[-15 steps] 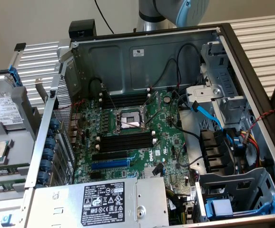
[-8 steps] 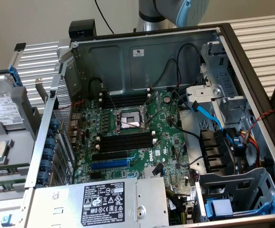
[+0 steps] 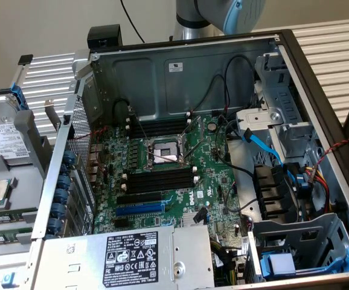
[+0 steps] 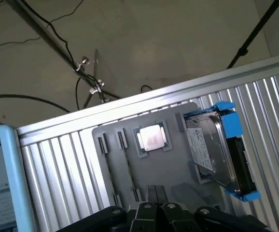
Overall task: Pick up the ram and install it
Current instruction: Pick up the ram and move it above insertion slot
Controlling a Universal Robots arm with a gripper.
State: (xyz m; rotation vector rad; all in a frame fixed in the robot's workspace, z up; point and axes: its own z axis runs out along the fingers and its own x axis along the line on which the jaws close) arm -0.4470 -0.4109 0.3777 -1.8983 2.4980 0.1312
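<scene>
Gripper (image 4: 155,189), pressed together and empty, hangs over the grey tray (image 4: 173,169), where the ram (image 3: 4,215) sits edge-up in its slot beside the CPU (image 4: 151,137), long axis running away from the jaws

The motherboard (image 3: 211,181) is green, its memory slots (image 3: 159,180) black with white end clips, and one expansion slot (image 3: 139,209) blue. The cable (image 3: 264,147) is light blue, the case (image 3: 162,69) grey. The power supply (image 3: 72,261) is silver with a black label. The bench (image 4: 57,179) is silver with ribbed stripes. The tray (image 4: 163,169) is plain grey, the drive bracket (image 4: 230,123) blue, the hand (image 4: 155,195) black.
</scene>
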